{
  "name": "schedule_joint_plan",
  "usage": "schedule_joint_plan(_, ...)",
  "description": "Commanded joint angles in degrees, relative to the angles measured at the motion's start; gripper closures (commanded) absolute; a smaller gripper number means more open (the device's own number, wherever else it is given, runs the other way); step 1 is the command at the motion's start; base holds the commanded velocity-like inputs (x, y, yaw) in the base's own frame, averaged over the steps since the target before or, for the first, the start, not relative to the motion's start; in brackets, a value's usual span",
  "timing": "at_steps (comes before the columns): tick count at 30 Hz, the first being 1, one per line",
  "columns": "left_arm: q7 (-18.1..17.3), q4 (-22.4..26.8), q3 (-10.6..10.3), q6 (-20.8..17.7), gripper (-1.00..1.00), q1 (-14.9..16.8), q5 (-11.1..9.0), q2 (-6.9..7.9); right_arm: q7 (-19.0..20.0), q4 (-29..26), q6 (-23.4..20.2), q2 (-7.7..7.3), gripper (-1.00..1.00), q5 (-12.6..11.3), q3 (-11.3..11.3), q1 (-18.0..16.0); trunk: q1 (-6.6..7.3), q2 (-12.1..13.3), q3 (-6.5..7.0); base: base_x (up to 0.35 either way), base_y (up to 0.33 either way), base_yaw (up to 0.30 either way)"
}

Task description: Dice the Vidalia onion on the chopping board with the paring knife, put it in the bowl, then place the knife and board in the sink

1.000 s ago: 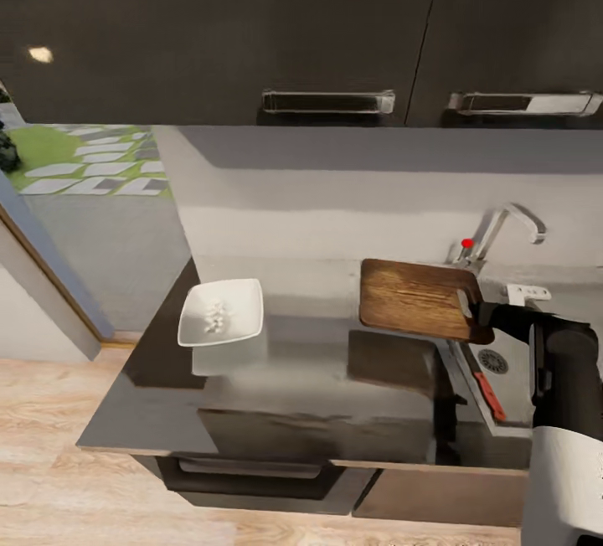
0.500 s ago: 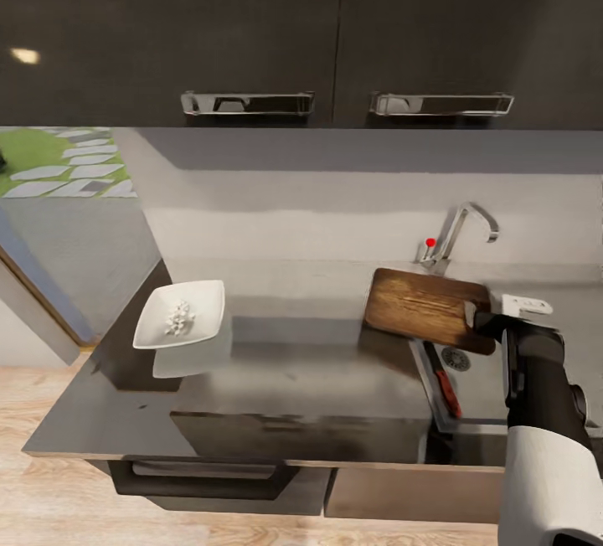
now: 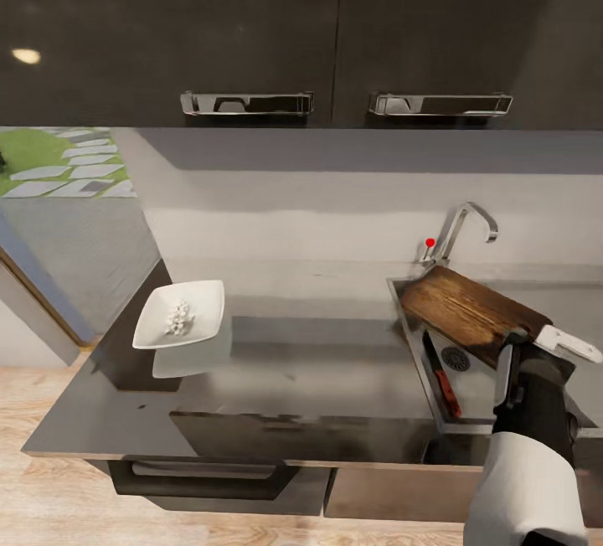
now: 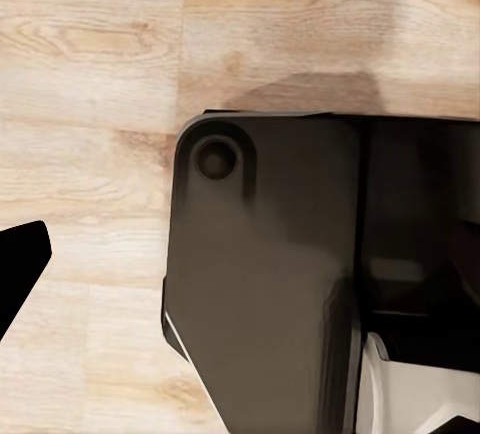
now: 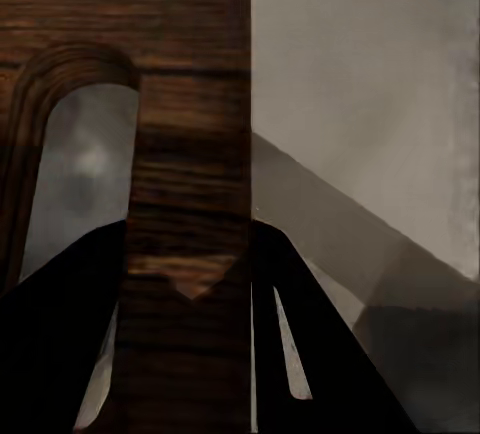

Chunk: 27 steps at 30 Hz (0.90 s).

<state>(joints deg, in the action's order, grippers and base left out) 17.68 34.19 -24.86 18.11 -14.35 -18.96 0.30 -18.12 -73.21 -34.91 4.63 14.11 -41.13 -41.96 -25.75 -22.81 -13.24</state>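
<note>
The counter was a glossy grey slab over dark cabinets, with a grey wall behind it and two dark upper cupboard doors with bar handles above. Light wooden plank floor showed at the counter's left end, and beyond it a patch of green with pale paving. Near that left end sat the white square bowl, with a small heap of pale diced onion inside. At the right end was the sink, its chrome tap and red knob against the wall.

The right gripper had its fingers closed on the handle end of the chopping board, one through the slot and one outside the end edge. The board hung tilted over the basin, its far corner near the tap, its held end lower and toward the robot. The paring knife lay in the sink along the left wall, red handle nearest, beside the round drain.

Half a second before, the board had reached out over the counter's edge at the sink's left; it had since swung right and turned so that it lay wholly over the sink. The bowl and knife had not moved.

The left wrist camera looked down on plank floor and the robot's dark base; whether the left fingers were open or closed I could not tell.
</note>
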Motion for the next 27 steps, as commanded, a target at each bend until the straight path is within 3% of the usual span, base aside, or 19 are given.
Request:
schedule_joint_plan(1,0.4,0.1,-0.4,0.2,-1.00,0.0,-0.4,0.06,-6.6,0.0,1.8,0.54,1.00,-4.0,0.1,0.0,-0.03,-0.1,-0.11,0.000,0.000,0.000)
schedule_joint_plan(3,0.4,0.1,-0.4,0.2,-1.00,0.0,-0.4,0.06,-17.3,-0.1,4.4,0.95,1.00,-8.1,1.0,0.0,-0.03,-0.1,-0.11,0.000,0.000,0.000)
schedule_joint_plan(5,0.3,0.1,-0.4,0.2,-1.00,0.0,-0.5,0.06,-25.8,-0.2,5.6,1.11,1.00,-9.7,5.1,0.0,-0.03,-0.1,-0.11,0.000,0.000,0.000)
schedule_joint_plan(7,0.3,0.2,-0.4,0.2,-1.00,0.0,-0.5,0.06,-30.2,-0.1,5.9,1.16,1.00,-10.5,7.3,0.0,-0.03,-0.1,-0.11,0.000,0.000,0.000)
schedule_joint_plan(9,0.4,0.2,-0.3,0.2,-1.00,0.0,-0.5,0.06,-35.9,-0.1,6.3,1.89,1.00,-12.8,8.7,-0.1,-0.03,-0.1,-0.11,0.000,0.000,0.000)
schedule_joint_plan(11,0.4,0.2,-0.3,0.2,-1.00,0.0,-0.5,0.06,-42.4,-0.3,6.7,3.28,1.00,-15.8,11.4,-0.2,-0.03,-0.1,-0.11,0.000,0.000,0.000)
schedule_joint_plan(12,0.4,0.2,-0.4,0.2,-1.00,0.0,-0.5,0.06,-46.8,-0.4,7.0,3.78,1.00,-17.4,14.1,-0.3,-0.03,-0.1,-0.11,0.000,0.000,0.000)
schedule_joint_plan(13,0.4,0.3,-0.4,0.2,-1.00,0.0,-0.5,0.06,-51.0,-0.4,7.7,4.05,1.00,-19.4,16.8,-0.3,-0.03,-0.1,-0.11,0.000,0.000,0.000)
schedule_joint_plan(15,0.4,0.4,-0.4,0.2,-1.00,0.0,-0.5,0.07,-57.4,-0.4,10.4,4.21,1.00,-26.6,19.9,-0.3,-0.03,-0.1,-0.11,0.003,0.000,0.000)
schedule_joint_plan(17,0.5,0.5,-0.4,0.2,-1.00,0.0,-0.6,0.06,-61.1,-0.4,11.7,4.24,1.00,-32.0,21.1,-0.3,-0.03,-0.1,-0.11,0.087,0.000,0.000)
schedule_joint_plan(19,0.6,0.6,-0.4,0.2,-1.00,0.0,-0.6,0.06,-64.3,-0.4,12.4,4.29,1.00,-34.4,21.7,-0.3,-0.03,-0.1,-0.11,0.224,0.000,0.000)
schedule_joint_plan(27,0.8,0.6,-0.4,0.2,-1.00,0.0,-0.6,0.06,-67.6,-0.4,15.3,4.27,1.00,-36.6,20.2,-0.3,-0.03,-0.1,-0.11,0.181,0.000,0.000)
